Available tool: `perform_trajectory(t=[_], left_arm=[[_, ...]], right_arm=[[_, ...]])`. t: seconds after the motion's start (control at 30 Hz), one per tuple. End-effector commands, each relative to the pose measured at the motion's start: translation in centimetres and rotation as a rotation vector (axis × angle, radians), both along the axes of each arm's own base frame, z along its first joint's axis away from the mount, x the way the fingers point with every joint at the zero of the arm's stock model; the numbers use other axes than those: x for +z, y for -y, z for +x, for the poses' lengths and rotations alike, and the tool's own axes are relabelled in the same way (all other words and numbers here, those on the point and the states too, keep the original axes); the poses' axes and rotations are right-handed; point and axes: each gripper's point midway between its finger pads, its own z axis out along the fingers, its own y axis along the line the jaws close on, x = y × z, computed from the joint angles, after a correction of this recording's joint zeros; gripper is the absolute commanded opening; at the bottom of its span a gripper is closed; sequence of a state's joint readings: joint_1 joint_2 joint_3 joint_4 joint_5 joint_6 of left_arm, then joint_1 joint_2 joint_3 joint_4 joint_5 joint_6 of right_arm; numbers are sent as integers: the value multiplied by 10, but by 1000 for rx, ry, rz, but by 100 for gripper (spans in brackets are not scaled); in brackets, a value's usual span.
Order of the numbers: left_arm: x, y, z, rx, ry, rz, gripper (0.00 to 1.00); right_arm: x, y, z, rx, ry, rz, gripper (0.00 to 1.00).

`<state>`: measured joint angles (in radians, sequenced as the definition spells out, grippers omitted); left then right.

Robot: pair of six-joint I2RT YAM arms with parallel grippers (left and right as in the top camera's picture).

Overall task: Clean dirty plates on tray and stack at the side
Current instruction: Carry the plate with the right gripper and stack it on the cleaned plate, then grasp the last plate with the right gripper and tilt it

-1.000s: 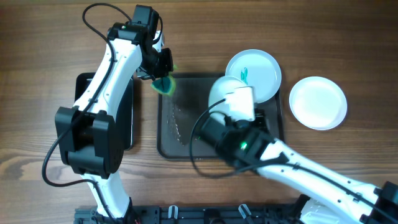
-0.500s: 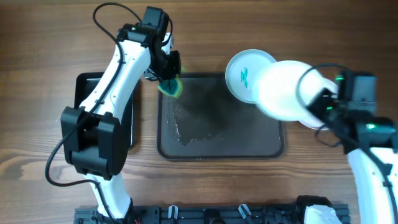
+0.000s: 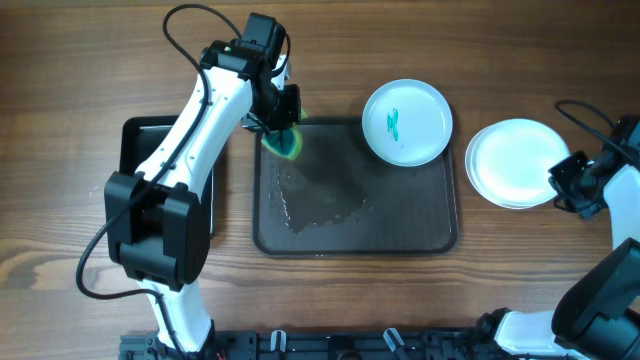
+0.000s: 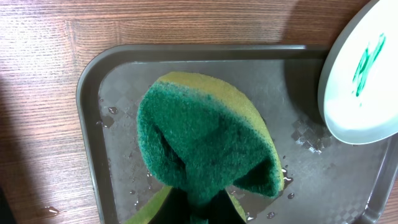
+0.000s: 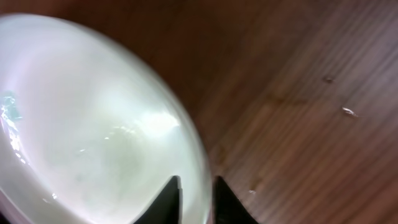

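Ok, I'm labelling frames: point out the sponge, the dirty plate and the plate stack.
sponge [image 4: 205,149], left wrist view, green scouring face.
dirty plate [image 3: 410,125], overhead view, its white middle.
plate stack [image 3: 510,163], overhead view, top plate's middle.

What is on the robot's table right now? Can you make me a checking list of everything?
Surface: wooden table, with a few water drops beside the plates.
Job's things: grey tray with a wet patch; one dirty plate with a teal smear, lying over the tray's far right corner; clean white plates stacked right of the tray.
Clutter: smaller black tray on the left, partly under the left arm.
Jaws: left jaws shut on a green-and-yellow sponge above the tray; right jaws straddle the stack's rim, grip unclear.
Cables: black cable looping off the left arm; another by the right arm.
Surroundings: dark rail along the near edge.
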<state>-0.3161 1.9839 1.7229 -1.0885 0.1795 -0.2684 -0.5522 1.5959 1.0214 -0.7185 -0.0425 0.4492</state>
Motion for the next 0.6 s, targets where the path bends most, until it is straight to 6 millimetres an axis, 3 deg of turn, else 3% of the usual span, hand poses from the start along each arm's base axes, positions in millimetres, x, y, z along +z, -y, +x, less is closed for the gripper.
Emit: perform_trajectory(t=[0.0, 0.13, 0.2, 0.27, 0.37, 0.57], left_arm=[[3, 0, 0, 9, 10, 5, 4], [3, -1, 0, 9, 10, 5, 4], [3, 0, 1, 8, 14, 4, 4], [3, 0, 1, 8, 17, 3, 4], [4, -1, 4, 10, 29, 6, 4], [4, 0, 4, 10, 29, 6, 4]], right_arm=[[15, -27, 21, 155, 96, 74, 30], [60, -55, 45, 316, 137, 82, 31], [80, -91, 67, 428, 213, 133, 32], [84, -131, 84, 525, 263, 181, 31], [55, -173, 93, 517, 166, 194, 28], [-9, -200, 94, 504, -18, 122, 24]])
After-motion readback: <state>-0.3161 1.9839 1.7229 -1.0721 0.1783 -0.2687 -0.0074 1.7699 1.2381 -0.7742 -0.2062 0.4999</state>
